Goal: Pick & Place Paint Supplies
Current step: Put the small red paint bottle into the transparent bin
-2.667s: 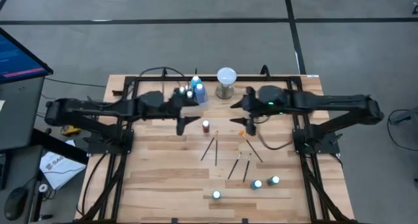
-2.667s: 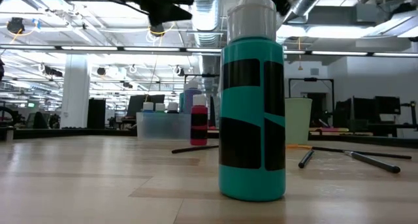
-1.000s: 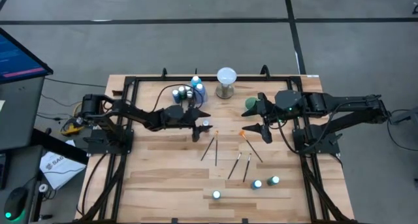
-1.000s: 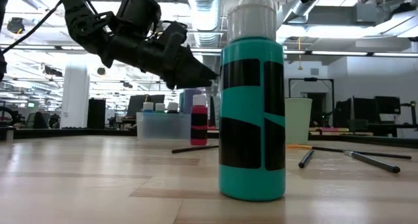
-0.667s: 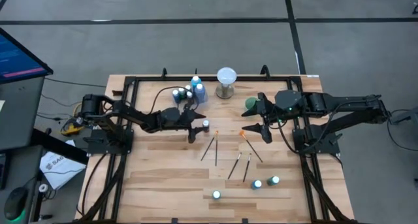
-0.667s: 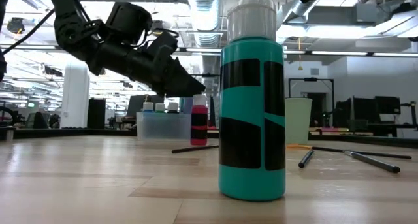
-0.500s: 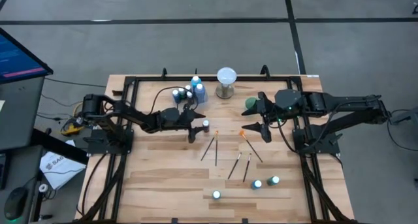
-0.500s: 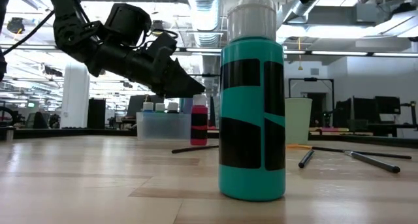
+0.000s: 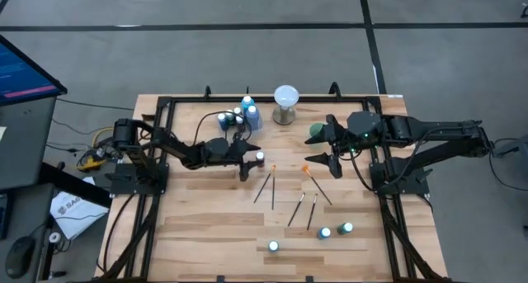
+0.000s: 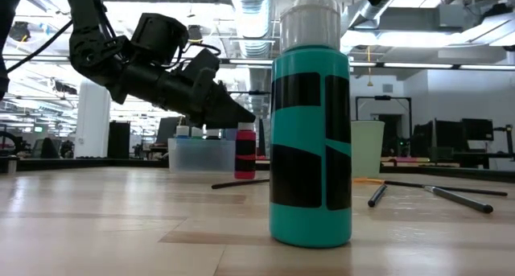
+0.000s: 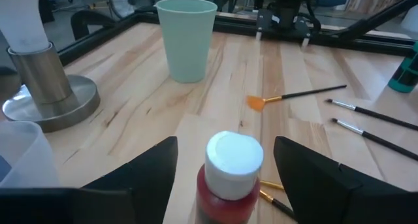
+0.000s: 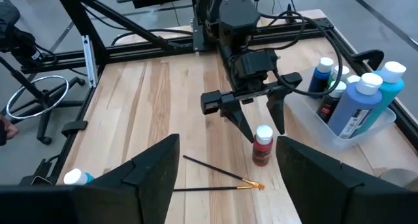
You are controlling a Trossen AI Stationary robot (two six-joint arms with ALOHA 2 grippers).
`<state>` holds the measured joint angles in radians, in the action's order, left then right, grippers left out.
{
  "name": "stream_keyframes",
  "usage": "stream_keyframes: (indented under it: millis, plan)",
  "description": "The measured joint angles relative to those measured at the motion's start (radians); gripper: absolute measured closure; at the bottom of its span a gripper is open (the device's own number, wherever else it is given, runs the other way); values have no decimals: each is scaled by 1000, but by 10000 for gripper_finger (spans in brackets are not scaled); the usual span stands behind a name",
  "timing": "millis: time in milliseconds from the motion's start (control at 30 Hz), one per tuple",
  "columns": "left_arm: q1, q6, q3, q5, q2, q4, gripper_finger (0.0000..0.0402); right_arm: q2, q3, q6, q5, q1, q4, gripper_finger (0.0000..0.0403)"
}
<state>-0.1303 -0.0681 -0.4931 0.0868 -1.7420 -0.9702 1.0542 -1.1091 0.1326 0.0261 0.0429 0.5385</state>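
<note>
Reaching: left gripper (image 9: 250, 155) w/ fingers wide, straddling the small red paint bottle with white cap (image 11: 232, 175) — nothing gripped yet. In the right wrist view the two fingers stand either side of the cap, bottle upright on the table.
Near edge: three white-capped bottles on the light wooden tabletop (image 9: 206, 225) — one teal bottle with black label patches (image 10: 311, 123) fills the low view, two more just beside each other to its right (image 9: 336, 230). Well apart from both arms.
Mid table: four thin dark-handled brushes (image 9: 290, 200) lie loose btw. the red bottle and the near bottles; one orange-bristled brush (image 11: 294, 96) lies nearer the right arm.
Right gripper: (image 9: 323, 147) fingers wide, empty, hovering near the orange brush tip, by the pale green plastic cup (image 11: 186, 38).
Far edge: clear plastic bin (image 12: 333, 129) already holding several blue and dark bottles, just behind the red one; white globe on metal base (image 9: 285, 101) next to it — not a supply.
Risk: fingers closing high on the cap could slip or tip the bottle toward the brushes; a tilted lift could knock the bin wall.
Room: short hop to the bin, but the globe base & bin rim crowd that corner; open wood toward the near side.
</note>
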Motion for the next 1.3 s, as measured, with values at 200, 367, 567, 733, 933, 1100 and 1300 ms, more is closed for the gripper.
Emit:
stream_keyframes:
  millis: [200,367,567,733,933,1100,1300]
  plan:
    - [0,3,0,-5,0,3,208,0,0,0,0,0,0,154]
    - [0,7,0,-6,0,3,251,0,0,3,0,-9,0,154]
    - [0,3,0,-5,0,3,289,0,0,11,0,-20,0,154]
    - [1,-55,1,18,38,13,275,0,0,10,0,-19,0,154]
    - [5,-14,0,167,212,78,274,0,0,10,0,-19,0,154]
    - [5,72,0,340,431,249,280,0,0,8,0,-19,0,154]
    - [-3,85,7,530,639,486,265,0,0,8,0,-19,0,154]
